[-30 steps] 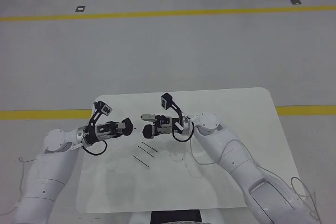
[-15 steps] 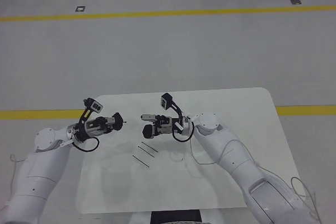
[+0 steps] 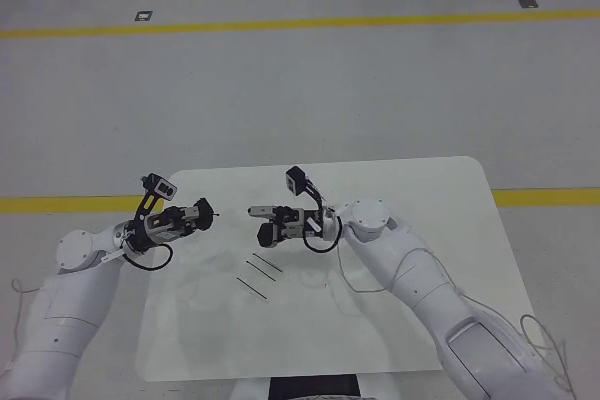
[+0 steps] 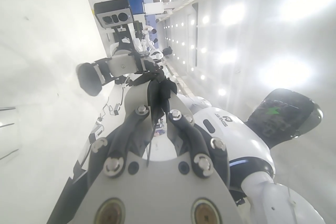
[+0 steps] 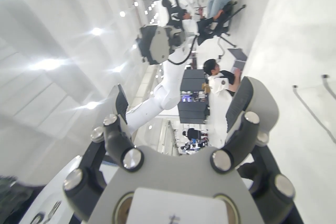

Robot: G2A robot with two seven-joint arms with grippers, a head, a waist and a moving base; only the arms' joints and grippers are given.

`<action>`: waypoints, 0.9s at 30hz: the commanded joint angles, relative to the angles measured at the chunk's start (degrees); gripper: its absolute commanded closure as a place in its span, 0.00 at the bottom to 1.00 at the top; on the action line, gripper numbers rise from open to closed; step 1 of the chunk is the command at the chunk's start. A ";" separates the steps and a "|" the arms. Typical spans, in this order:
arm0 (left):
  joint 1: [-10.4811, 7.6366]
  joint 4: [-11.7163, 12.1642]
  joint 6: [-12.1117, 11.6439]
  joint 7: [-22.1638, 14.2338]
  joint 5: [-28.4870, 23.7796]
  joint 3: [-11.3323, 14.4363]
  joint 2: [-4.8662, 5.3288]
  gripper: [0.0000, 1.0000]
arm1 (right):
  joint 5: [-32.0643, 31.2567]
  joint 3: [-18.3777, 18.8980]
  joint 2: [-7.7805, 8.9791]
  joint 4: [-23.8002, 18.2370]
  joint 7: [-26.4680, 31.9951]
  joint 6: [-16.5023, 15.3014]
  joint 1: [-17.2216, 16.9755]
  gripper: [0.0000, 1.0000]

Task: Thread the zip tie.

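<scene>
Progress: early, by my reading. No loop was visible and the threading itself looked undone.
Done: one tie (image 4: 151,138) was off the table (image 3: 410,200) and in the left tool (image 4: 160,88).
Left to do: bringing the two tools together, taking the free end in the right tool (image 5: 181,96), and passing it through the head. This is a judgement, since head and tip could not be told apart.
Left tool: clenched on the tie, fingers (image 4: 170,93) pressed together, held above the left part of the table.
Right tool: released, fingers spread with nothing between them. It was above the table, facing the left tool and apart from it.
Tie axis: the strap ran along the left tool's own length, from the fingertips back toward the palm. Its long axis therefore lay roughly on the line between the two tools.
Tie pointing: its front end aimed toward the right tool. How much stuck out past the fingertips was too small to tell.
Others: spare ties (image 3: 265,263) lay flat on the table, on the robot's side of the gap between the tools. They were slantwise, roughly parallel, and touched by neither tool.
Risk: a thin, springy strap could swing off line, so I judged the ends would need close alignment.
</scene>
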 commanded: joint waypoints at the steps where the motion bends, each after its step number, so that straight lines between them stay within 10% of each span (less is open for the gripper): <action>1: 0.00 0.00 0.00 0.00 0.00 0.00 0.00 1.00 | -5.61 -0.71 0.32 -0.90 -0.95 3.26 0.51 0.00; 12: 0.00 0.00 0.00 0.00 0.00 0.00 0.00 1.00 | -23.50 -7.20 0.59 -4.73 -1.88 17.29 3.52 0.00; 27: 0.00 0.00 0.00 0.00 0.00 0.00 0.00 1.00 | -32.85 -11.31 0.34 -5.92 -2.82 21.22 4.79 0.00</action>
